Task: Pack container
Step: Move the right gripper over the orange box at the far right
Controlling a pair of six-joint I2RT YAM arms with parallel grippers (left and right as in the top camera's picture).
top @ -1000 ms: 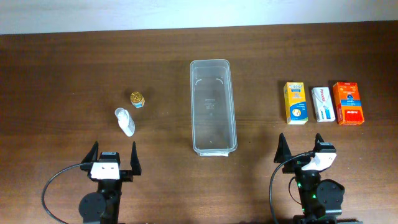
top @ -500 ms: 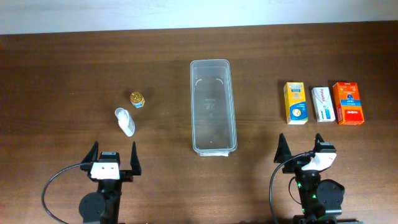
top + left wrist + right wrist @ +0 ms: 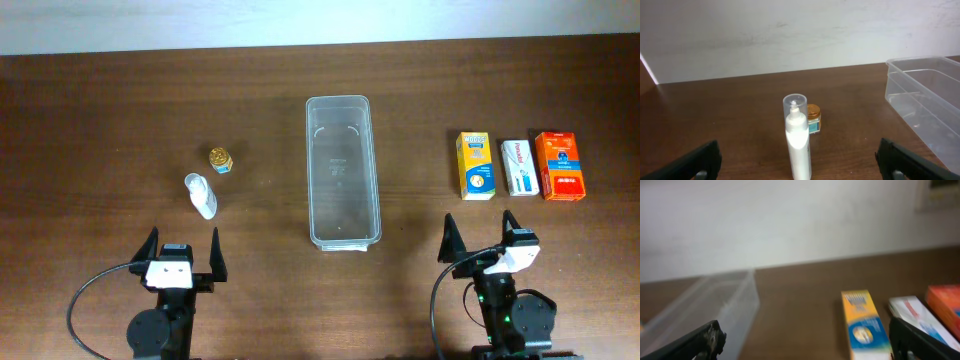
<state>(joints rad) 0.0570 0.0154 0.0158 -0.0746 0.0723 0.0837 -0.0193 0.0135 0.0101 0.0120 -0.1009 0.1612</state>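
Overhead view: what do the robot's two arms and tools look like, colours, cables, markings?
Both arms are black. The left tool and right tool each carry two dark tapered fingers on a white block. A black cable loops beside each arm. The right arm shows a small green light. No markings are readable.
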